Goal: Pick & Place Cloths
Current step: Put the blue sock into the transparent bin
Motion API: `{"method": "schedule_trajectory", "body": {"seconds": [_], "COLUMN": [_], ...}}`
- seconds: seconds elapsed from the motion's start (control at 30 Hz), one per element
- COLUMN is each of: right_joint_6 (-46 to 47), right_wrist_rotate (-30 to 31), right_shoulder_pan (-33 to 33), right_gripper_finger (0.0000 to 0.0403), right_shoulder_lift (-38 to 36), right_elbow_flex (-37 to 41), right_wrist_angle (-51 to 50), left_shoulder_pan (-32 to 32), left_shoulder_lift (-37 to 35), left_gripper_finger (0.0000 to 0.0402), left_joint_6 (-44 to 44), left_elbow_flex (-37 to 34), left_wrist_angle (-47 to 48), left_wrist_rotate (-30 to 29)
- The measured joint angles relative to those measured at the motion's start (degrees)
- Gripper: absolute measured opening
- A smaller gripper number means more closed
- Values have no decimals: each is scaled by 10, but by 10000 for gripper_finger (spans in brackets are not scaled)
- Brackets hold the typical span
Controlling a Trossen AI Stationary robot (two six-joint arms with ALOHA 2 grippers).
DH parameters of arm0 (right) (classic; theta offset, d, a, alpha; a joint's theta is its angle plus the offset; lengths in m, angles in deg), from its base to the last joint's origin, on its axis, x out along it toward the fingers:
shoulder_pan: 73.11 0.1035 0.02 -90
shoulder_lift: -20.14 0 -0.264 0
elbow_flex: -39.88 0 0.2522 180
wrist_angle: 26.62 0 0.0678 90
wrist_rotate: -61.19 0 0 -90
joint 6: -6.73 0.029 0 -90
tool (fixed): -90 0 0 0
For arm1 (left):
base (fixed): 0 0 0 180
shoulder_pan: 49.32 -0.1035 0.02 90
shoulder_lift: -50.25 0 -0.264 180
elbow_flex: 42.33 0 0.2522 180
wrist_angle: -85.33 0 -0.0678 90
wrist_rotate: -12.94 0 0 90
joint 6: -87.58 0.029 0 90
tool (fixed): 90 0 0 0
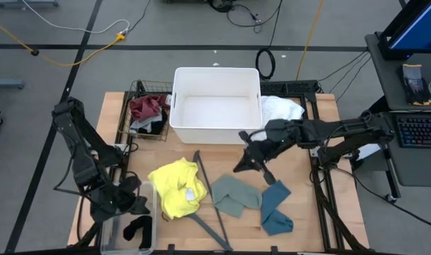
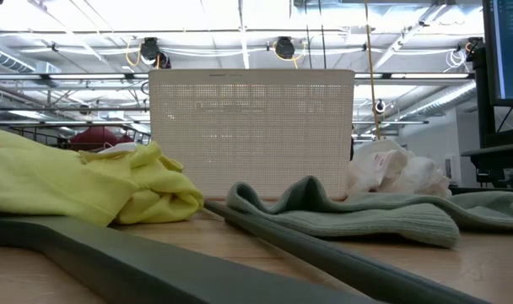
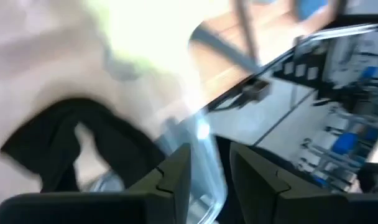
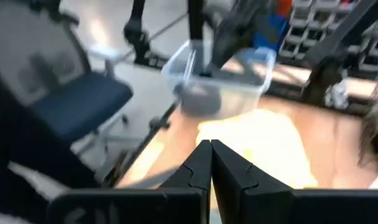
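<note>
The left tool (image 3: 204, 174) hangs over the rim of a clear plastic bin (image 1: 127, 228) at the near left corner of the surface (image 1: 322, 212). In its wrist view the two fingers stand slightly apart with nothing between them, the bin's clear wall showing in the gap. A black cloth (image 3: 64, 140) lies inside the bin just beside the fingers; from above it shows as a dark shape (image 1: 140, 230) on the bin floor.

The right tool (image 1: 252, 164) is out over the middle of the surface, in front of the white tub (image 1: 215, 105). Its fingers (image 4: 198, 168) are pressed together and carry nothing.

From above, the yellow cloth (image 1: 176, 188) lies crumpled beside the bin, the sage green cloth (image 1: 237, 195) to its right, and the teal cloth (image 1: 276, 209) beyond that. A thin dark hanger (image 1: 205, 191) lies across the surface between the yellow and green pieces. The maroon cloth (image 1: 148, 106) is heaped with others in a wire basket (image 1: 130, 113) left of the tub, and the white cloth (image 1: 283, 108) sits to the tub's right.

The low view shows neither tool, only the yellow and green cloths close up, the hanger's bar in front, and the tub's ribbed wall behind.
</note>
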Motion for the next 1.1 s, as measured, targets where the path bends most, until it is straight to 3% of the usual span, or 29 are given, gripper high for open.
{"method": "schedule_trajectory", "body": {"seconds": [0.3, 0.7, 0.9, 1.1], "right_joint_6": [-16, -1, 55, 64], "right_wrist_rotate": [0, 5, 64, 62], "right_shoulder_pan": [63, 102, 102, 103], "right_gripper_finger": [1, 8, 29, 81], "right_shoulder_lift": [-4, -4, -4, -5], "right_elbow_flex": [0, 0, 0, 3], "right_wrist_angle": [-168, -361, -399, -412], "left_shoulder_pan": [0, 0, 0, -1], "left_shoulder_lift": [-59, -101, -101, -101], "left_gripper_finger": [74, 26, 13, 4], "left_joint_6": [102, 439, 609, 743], "left_elbow_flex": [0, 0, 0, 0], "left_wrist_angle": [-17, -211, -319, -378], "left_wrist_rotate": [-85, -261, -292, -299]}}
